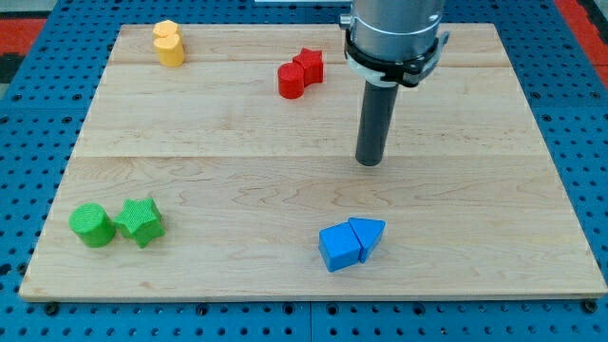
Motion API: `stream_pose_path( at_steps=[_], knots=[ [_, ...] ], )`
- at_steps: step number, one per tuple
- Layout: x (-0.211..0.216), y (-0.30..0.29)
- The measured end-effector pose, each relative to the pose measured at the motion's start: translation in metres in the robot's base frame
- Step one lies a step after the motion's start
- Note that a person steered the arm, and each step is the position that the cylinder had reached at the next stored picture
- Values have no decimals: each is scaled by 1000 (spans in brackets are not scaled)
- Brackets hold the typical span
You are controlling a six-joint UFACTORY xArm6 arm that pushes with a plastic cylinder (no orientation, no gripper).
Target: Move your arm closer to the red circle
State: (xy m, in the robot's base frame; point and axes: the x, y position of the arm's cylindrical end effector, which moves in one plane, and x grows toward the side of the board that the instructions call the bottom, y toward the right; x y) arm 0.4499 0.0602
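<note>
The green circle [92,225] lies at the wooden board's [237,180] lower left, touching the green star [140,221] on its right. The yellow block [169,43] sits at the board's upper left. The red circle [291,80] rests at the board's upper middle, touching a second red block [309,65]. The blue cube [340,246] and blue triangle [368,234] touch near the board's bottom edge. The tip [369,161], a plain rod holding nothing, rests on the board right of and below the red circle, apart from it.
</note>
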Motion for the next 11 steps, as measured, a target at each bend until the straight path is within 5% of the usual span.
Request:
stream_pose_path(
  at_steps=[3,9,11],
  knots=[
    [-7,-80],
    [-19,-130],
    [-33,-92]
  ],
)
